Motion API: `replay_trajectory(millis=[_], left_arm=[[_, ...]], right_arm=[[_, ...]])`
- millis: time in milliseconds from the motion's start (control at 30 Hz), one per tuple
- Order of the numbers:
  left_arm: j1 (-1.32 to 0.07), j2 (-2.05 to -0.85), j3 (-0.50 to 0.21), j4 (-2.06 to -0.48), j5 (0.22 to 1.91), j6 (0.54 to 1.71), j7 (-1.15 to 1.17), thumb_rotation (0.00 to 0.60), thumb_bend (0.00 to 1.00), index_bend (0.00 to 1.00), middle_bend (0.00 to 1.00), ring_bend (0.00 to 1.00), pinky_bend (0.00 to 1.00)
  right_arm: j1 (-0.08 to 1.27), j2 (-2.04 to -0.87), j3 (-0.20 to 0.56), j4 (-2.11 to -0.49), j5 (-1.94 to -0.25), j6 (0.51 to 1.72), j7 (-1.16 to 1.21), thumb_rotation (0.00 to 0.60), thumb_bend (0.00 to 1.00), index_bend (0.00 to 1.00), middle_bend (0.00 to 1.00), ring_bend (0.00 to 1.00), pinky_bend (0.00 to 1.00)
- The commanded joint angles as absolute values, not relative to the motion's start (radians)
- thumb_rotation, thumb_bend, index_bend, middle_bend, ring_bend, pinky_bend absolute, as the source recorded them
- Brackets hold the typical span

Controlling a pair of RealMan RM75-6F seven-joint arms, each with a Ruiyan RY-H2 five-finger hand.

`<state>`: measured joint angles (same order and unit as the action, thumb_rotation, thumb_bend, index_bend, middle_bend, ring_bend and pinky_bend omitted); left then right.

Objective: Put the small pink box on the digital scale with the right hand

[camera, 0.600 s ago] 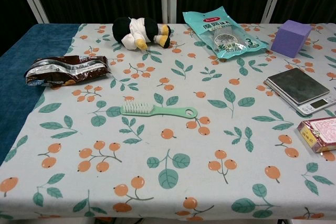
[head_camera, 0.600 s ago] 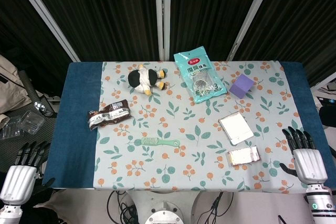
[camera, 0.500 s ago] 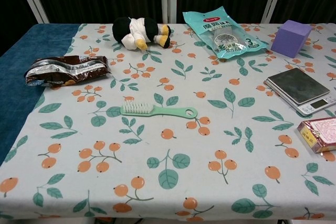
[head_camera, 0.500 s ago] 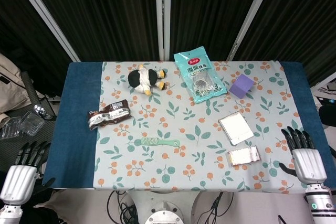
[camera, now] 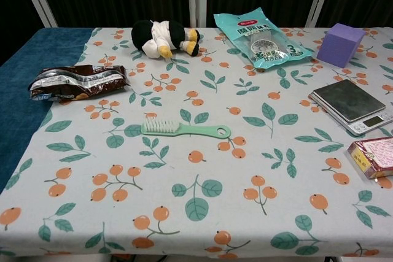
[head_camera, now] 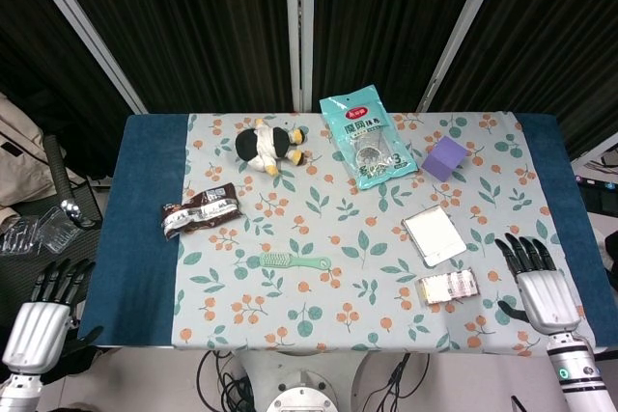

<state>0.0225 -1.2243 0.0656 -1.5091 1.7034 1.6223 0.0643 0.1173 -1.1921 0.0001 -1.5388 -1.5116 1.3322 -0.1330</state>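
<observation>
At lower right the right hand [head_camera: 534, 282] hovers spread, holding nothing; the left hand [head_camera: 45, 311] at lower left also spread. The small pink box [head_camera: 448, 288] lies just beside the digital scale [head_camera: 434, 235], purple block [head_camera: 445, 157] beyond

I work in a lab-style recording booth. Black curtains [head_camera: 212, 26] with white frame poles [head_camera: 299, 31] enclose my table [head_camera: 145, 229], and cables [head_camera: 217, 388] hang beneath it.
</observation>
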Motion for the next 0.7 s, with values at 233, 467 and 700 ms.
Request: replay_trajectory(millis=[233,467,700], left_arm=[[0.023,-1.237,0.067,-1.49,1.701,1.623,0.051,0.6,0.11,0.07,0.06,0.0,0.04],[0.026,-1.236,0.069,-1.485,1.7,1.625,0.042,0.6,0.11,0.07,0.06,0.0,0.04],[0.023,-1.238,0.069,-1.479,1.7,1.624,0.035,0.6,0.11,0.07,0.06,0.0,0.04]], right_arm=[[0.209,-1.164,-0.025,-1.617,-1.538,1.18,-0.144,0.6,0.14,0.0,0.07,0.0,0.0],[0.239,-1.206,-0.013,-1.61,-1.523,1.152,-0.175,0.6,0.56,0.0,0.17,0.0,0.0],[0.258,-1.235,-0.012,-1.597,-1.493,1.122,-0.206,0.6,0.6,0.0,0.25,0.0,0.0]])
